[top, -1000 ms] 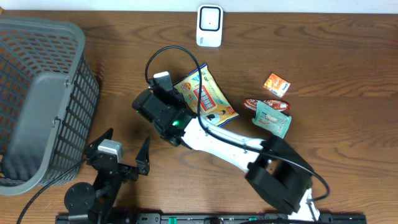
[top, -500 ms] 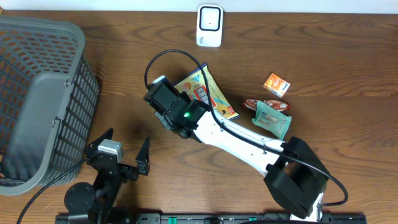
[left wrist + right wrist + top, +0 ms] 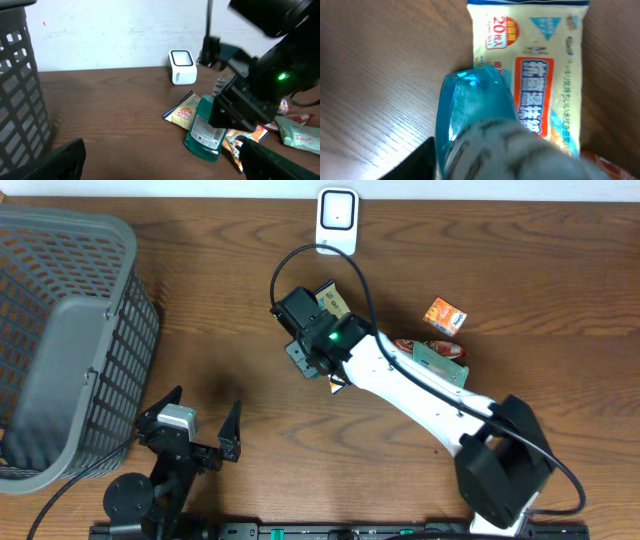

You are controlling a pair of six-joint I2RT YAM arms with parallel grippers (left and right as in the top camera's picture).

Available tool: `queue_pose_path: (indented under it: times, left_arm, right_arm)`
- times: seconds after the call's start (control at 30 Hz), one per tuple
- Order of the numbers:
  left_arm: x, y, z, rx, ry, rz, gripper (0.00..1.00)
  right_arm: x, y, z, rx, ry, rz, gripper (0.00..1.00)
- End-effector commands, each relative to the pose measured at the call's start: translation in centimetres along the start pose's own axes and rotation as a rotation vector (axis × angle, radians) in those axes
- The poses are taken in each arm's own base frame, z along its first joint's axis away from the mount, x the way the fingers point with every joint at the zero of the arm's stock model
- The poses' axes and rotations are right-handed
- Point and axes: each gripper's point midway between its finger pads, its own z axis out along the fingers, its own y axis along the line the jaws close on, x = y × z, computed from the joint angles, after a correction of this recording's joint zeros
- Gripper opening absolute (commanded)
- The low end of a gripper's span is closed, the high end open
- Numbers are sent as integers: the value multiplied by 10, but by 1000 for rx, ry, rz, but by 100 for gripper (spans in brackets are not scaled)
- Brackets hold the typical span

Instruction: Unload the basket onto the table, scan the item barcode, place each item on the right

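A teal bottle with a white barcode label leans on the table, its base beside a yellow wipes packet. My right gripper sits over the bottle's top. In the right wrist view the bottle fills the space between the jaws, and one black finger lies close against its side. Whether the jaws still press on it does not show. The white scanner stands at the table's back edge, a little beyond the right gripper. My left gripper rests open near the front edge, nothing in it.
A grey mesh basket fills the left side. To the right of the arm lie a small orange packet, a brown packet and a teal pouch. A black cable loops over the arm's wrist.
My right arm has swung from the table's middle toward the back right, nearer the scanner, and now covers most of the yellow packet. The left arm has not moved.
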Motion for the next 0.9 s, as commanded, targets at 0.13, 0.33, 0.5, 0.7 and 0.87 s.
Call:
queue_pose_path:
  times: [0.13,0.33,0.5,0.7,0.87]
  left_arm:
    - [-2,0,-1,-1,-4,16,98]
    - [-2,0,-1,-2,-4,16,98]
    - [-2,0,-1,-2,-4,16,98]
    - [-2,0,-1,-2,-4,16,98]
    - [-2,0,-1,-1,-4,16,98]
  right_arm:
    - [-23,1,-56,-49,-132,47,69]
    - [-23,1,-57,-48,-134,47,99]
    - [-25,2,-57,-49,-142,47,99]
    - [-29,-2,-77,-57,-176,69,99]
    - [-19,-14,-131,-67,-217,110,99]
